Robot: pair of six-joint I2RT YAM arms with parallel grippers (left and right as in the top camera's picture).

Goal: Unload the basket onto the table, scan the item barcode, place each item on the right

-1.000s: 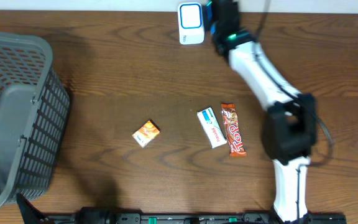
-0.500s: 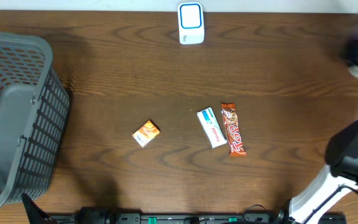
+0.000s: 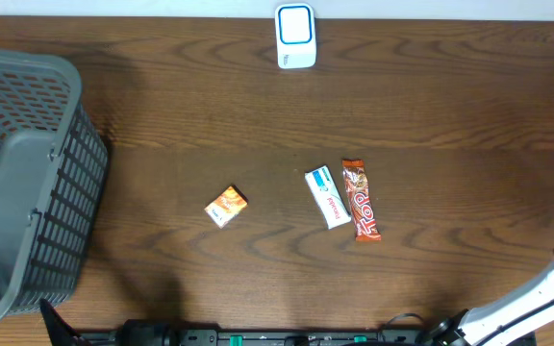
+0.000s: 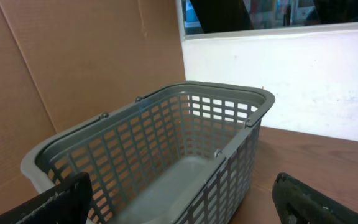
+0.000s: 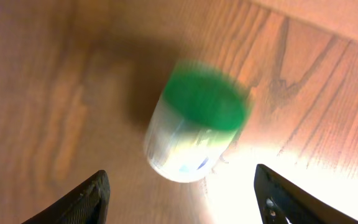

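Right claw [image 5: 182, 186]: fingers [image 5: 95, 194] stood apart with nothing clamped. It hung over a green-lidded jar [image 5: 194, 121] on the wood. The shot was blurred, so "jar" is my best guess; it could be a cup. Jaws set wide probably from just letting go of the body.

Left claw [image 4: 182, 190]: fingers [image 4: 61, 202] spread wide and empty, pointed at the grey basket [image 4: 166, 149]. It looked parked clear of the work.

In the overhead view the right arm [image 3: 537, 309] showed at the near right corner, and part of the left arm at the near left edge. The jar was outside that view.

Task thing: the item to scan seemed to be the jar, sitting on the table under the right claw and already taken to the scanner. The scanner [image 3: 295, 37] sat at the far edge, centre, within reach of either arm.

Mid-table the goods lay flat. The orange packet [image 3: 226, 206] was on its own to the left. The white box [image 3: 326, 196] and the Top bar [image 3: 362, 200] lay just beside each other. The basket filled the left side, likely for scanned goods.

Count: two claws, one jar, one scanner, one basket, three packs.
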